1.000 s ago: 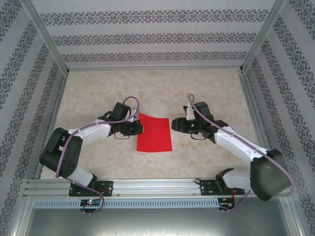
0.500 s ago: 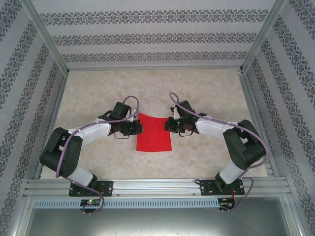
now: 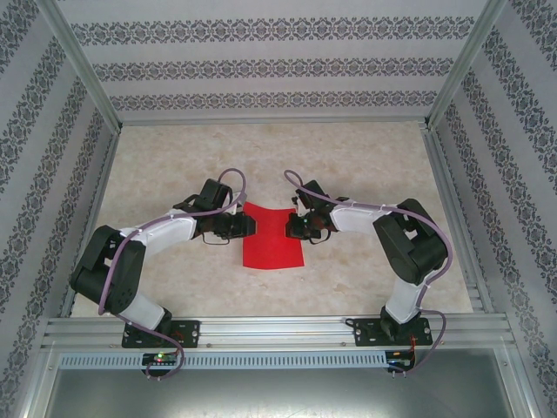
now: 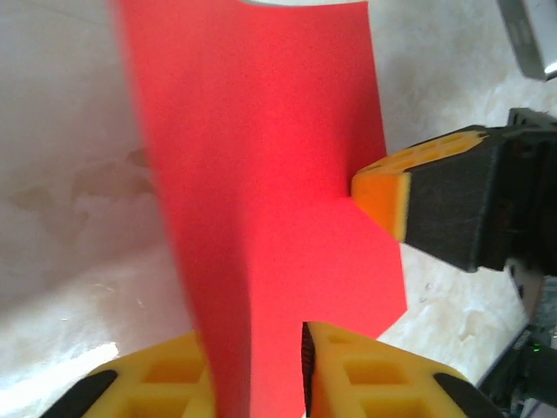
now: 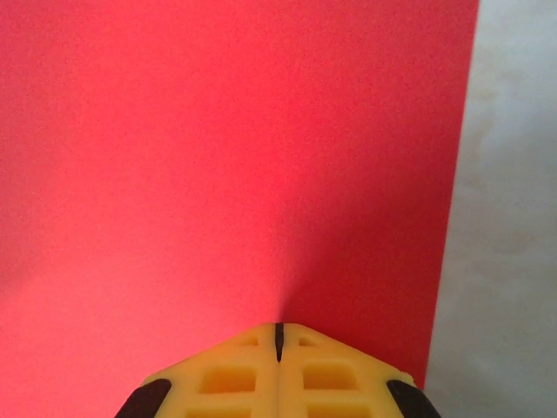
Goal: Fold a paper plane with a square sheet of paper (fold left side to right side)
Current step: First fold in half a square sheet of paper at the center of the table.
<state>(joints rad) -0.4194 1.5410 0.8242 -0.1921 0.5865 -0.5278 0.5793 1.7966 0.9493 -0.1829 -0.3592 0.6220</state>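
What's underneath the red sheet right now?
Marbled tabletop surrounds the square sheet of paper. The patch directly beneath it is covered, so nothing there can be confirmed.

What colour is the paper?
Bright red, plain with no marks; the right wrist view shows the square sheet of paper best.

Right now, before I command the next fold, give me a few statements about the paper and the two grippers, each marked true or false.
1. The paper sits between the left gripper and the right gripper. True.
2. The right gripper is wide open. False: it is shut, pinching the paper's right edge.
3. The paper is already a slim pointed dart. False: it is a broad sheet with straight sides.
4. The left gripper is at the paper's left edge. True.
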